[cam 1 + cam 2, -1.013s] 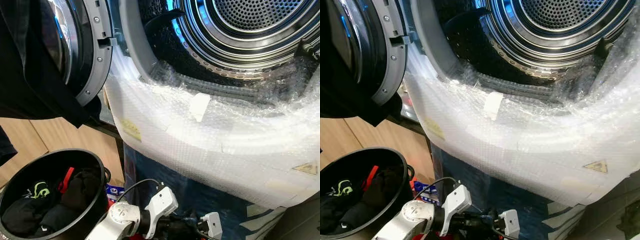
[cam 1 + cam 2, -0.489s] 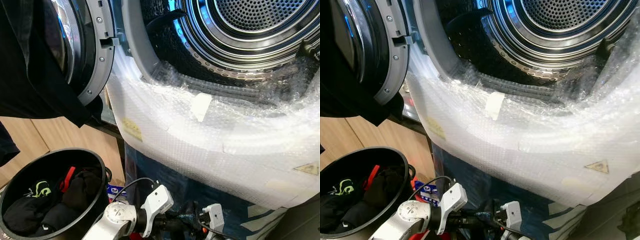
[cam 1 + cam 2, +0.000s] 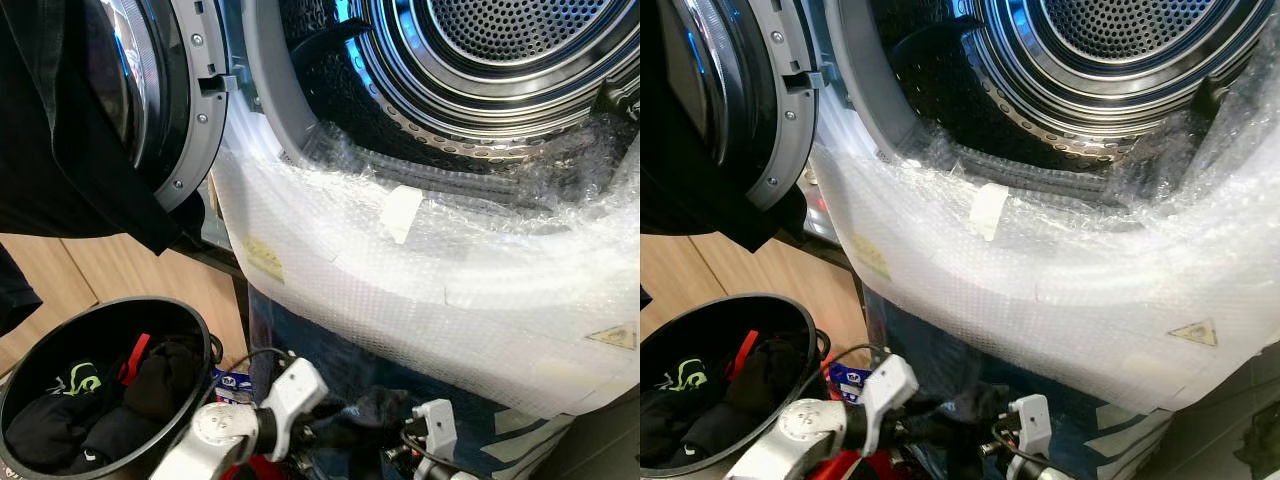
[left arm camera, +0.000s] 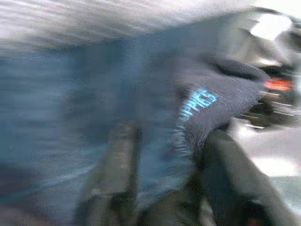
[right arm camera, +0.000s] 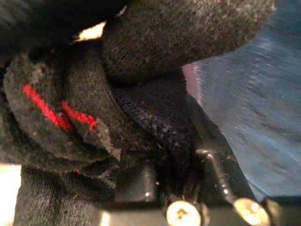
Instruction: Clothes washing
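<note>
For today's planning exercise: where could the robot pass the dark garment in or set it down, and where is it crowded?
Free: the open drum, bordered by the grey door seal and the bubble wrap over the front. Crowded: the black bucket is part full of dark clothes, and both grippers bunch on the dark garment below.

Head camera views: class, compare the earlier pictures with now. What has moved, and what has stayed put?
The left claw has shifted slightly, bringing a dark knitted garment into view; the right arm's white connector shifted too. The round black laundry bucket and bubble-wrapped washing machine are unchanged.
</note>
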Robot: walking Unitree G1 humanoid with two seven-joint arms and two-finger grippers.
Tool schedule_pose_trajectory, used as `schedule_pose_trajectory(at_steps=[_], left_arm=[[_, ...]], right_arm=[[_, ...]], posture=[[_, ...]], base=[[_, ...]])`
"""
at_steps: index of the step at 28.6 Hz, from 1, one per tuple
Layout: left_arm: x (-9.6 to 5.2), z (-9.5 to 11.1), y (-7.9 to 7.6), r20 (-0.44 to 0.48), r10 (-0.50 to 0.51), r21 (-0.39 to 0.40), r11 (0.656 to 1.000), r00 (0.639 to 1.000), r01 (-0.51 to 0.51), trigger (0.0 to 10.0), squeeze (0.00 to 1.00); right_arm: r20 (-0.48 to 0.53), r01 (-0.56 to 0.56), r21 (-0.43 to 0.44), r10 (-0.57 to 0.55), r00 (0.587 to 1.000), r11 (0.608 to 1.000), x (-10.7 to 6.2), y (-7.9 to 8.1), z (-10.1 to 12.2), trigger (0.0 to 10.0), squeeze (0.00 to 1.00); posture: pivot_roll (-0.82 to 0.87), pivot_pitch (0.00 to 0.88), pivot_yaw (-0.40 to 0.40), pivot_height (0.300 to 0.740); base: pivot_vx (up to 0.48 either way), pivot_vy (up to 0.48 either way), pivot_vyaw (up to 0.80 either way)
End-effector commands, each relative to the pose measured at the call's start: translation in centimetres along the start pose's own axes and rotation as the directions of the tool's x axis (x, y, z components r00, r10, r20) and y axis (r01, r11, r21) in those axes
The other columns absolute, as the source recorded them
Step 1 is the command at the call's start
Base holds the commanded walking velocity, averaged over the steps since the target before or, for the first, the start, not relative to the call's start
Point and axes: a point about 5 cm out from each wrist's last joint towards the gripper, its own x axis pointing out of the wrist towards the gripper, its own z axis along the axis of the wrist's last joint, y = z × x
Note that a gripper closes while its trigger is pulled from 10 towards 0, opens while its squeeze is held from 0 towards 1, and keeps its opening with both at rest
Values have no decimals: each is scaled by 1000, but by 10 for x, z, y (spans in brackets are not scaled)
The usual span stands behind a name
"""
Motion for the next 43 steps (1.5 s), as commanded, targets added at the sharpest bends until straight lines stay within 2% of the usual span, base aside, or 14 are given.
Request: schedule_pose_trajectory(at_steps=[1,2,3,4,7,11,14,23,25,31,35,37,39,43], left_arm=[[-8,7,13,48,143,8,990,989,-143,10000,1000],[-10,9,14,63,167,7,986,984,-168,10000,1000],[-14,15,20,98,258,33,965,961,-262,10000,0],[-14,15,20,98,258,33,965,961,-262,10000,0],[-38,36,44,231,544,-25,832,807,-554,10000,0],[-64,46,63,249,684,114,682,686,-722,10000,0],[-77,54,69,269,704,68,667,657,-742,10000,0],[-102,45,68,261,864,-32,453,430,-891,10000,0],[-98,42,67,258,838,1,497,480,-868,10000,0],[-88,42,69,261,825,24,514,502,-857,10000,0],[-95,40,74,251,869,-13,443,426,-896,10000,0],[-110,37,75,251,907,-52,361,338,-931,10000,0],[-120,34,75,250,923,-72,320,294,-945,10000,0],[-126,32,75,255,930,-80,295,266,-952,10000,0]], right_arm=[[-13,-4,-74,3,1000,997,-5,-1,-1,0,0],[-34,-16,-107,13,999,994,-6,0,-3,0,0],[-48,-64,-150,57,997,987,-9,4,-6,0,0],[-48,-64,-150,57,997,987,-9,4,-6,0,0],[-21,-83,-175,81,996,981,-18,6,-7,0,0],[-94,-163,-264,142,985,951,-28,14,-16,0,0],[-74,-184,-267,170,983,946,-36,21,-16,0,0],[-64,-241,-386,235,970,890,-51,39,9,0,0],[-54,-262,-399,263,963,879,-50,45,19,0,0],[-1,-344,-449,384,923,825,-44,70,56,0,0],[43,-384,-458,452,891,802,-46,85,75,0,0],[85,-421,-449,507,858,788,-53,97,90,0,0],[94,-439,-453,531,842,776,-57,102,97,0,0],[96,-490,-434,579,810,756,-64,111,102,0,0]], posture=[[10,0,25,740],[10,0,25,740],[13,0,22,740],[13,0,22,740],[41,0,9,740],[44,0,6,740],[41,0,0,740],[62,0,-44,740],[61,0,-44,740],[47,0,-38,740],[43,0,-31,740],[41,0,-31,740],[42,0,-32,740],[52,0,-41,740]], base=[[0,0,0],[0,0,0],[0,0,0],[0,0,0],[0,0,0],[0,0,0],[0,0,0],[0,0,0],[0,0,0],[0,0,0],[0,0,0],[0,0,0],[0,0,0],[0,0,0]])
